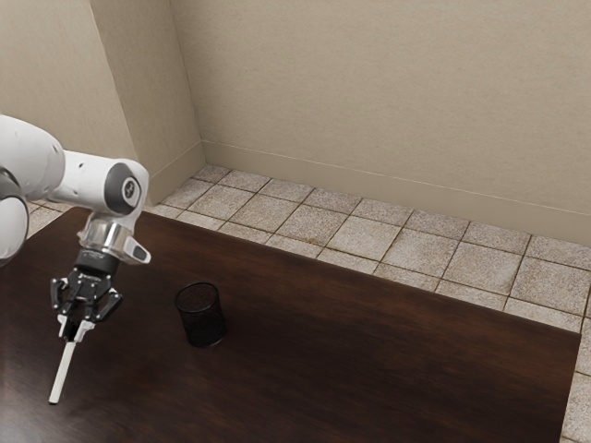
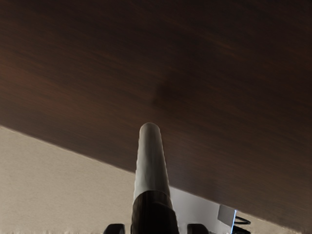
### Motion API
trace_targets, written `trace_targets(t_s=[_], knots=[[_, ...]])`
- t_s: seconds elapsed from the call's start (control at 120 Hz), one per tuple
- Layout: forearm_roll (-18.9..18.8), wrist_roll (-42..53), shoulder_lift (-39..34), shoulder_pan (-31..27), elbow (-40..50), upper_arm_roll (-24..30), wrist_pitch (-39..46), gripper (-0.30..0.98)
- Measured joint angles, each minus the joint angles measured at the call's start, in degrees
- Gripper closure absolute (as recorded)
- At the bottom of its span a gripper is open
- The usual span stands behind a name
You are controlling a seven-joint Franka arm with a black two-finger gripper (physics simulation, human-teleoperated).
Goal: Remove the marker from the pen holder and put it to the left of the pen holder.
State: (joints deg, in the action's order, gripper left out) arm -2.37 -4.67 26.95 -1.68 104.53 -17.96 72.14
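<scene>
Exterior view, black two-finger hand: clamped on the slim white-and-black cylindrical marker.
Marker: out of the holder, slanting downward; contact with the surface can't be told.
Black mesh cylindrical pen holder: upright on the dark brown wooden surface, nearer its corner towards the exterior view's left.
Wrist view, marker: black section nearest the hand, pale end against the wood.

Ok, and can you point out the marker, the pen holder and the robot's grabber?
Marker (image 1: 62, 374): exterior view, middle of its white barrel.
Pen holder (image 1: 203, 326): exterior view, its dark side wall.
Gripper (image 1: 75, 329): exterior view, midway between its fingertips.
</scene>
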Motion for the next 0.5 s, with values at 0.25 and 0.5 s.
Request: trace_targets(t_s=[0.25,0.5], knots=[[-3.2,0.4,-20.4,11.5,-14.2,1.2,6.6,0.18],[-4.3,1.2,-26.9,18.1,-14.7,1.4,12.8,0.07]])
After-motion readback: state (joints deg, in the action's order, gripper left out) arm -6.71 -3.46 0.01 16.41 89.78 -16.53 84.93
